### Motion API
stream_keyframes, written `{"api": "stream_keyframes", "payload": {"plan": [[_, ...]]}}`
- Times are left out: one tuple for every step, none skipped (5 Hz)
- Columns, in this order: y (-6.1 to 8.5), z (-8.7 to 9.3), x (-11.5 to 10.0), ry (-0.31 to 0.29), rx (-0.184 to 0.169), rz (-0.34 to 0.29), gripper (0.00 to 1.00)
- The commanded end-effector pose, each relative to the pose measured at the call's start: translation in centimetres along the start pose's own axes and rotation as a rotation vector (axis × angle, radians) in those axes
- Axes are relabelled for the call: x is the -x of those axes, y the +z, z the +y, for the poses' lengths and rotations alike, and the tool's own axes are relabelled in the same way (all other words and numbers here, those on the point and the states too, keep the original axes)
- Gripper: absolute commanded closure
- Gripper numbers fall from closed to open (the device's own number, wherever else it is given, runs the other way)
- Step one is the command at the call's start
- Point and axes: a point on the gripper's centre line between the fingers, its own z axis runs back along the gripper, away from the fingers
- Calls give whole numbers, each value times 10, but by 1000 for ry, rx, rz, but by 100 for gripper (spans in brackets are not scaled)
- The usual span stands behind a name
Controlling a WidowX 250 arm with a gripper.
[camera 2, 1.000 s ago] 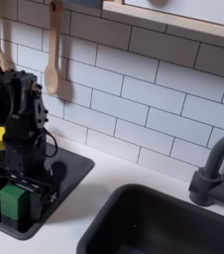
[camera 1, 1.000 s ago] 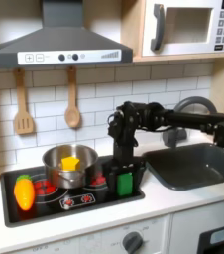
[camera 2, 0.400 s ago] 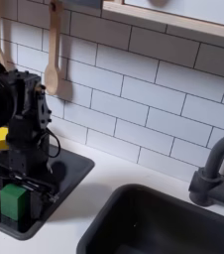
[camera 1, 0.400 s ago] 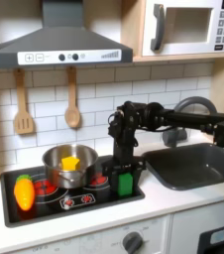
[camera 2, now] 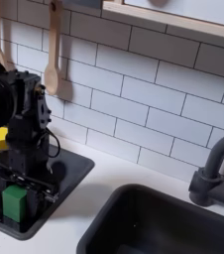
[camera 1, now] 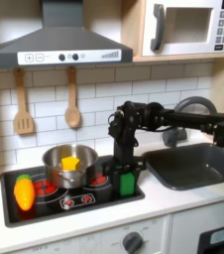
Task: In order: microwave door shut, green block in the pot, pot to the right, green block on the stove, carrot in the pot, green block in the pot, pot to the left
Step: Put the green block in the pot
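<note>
White tiles are backing the stove point(camera 1: 79, 201) in the first exterior view, where the gripper point(camera 1: 125, 182) is gripping the green block point(camera 1: 126, 184) on it, beside the pot point(camera 1: 70, 166), while in the second exterior view the gripper point(camera 2: 16, 200) is clasping the green block point(camera 2: 16, 204).

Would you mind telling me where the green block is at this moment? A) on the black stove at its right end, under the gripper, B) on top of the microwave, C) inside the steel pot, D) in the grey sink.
A: in both exterior views the green block stands on the stove at its right end in the first exterior view, directly beneath the gripper, outside the pot.
</note>
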Motion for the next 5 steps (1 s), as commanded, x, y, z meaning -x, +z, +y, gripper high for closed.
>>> {"api": "stream_keyframes", "payload": {"plan": [[13, 1, -3, -8, -3, -9, 100], [29, 2, -11, -5, -6, -32, 100], [40, 5, -17, 2, -12, -54, 100], [53, 11, -21, 15, -21, -85, 100], [62, 15, -26, 30, -33, -113, 100]]}}
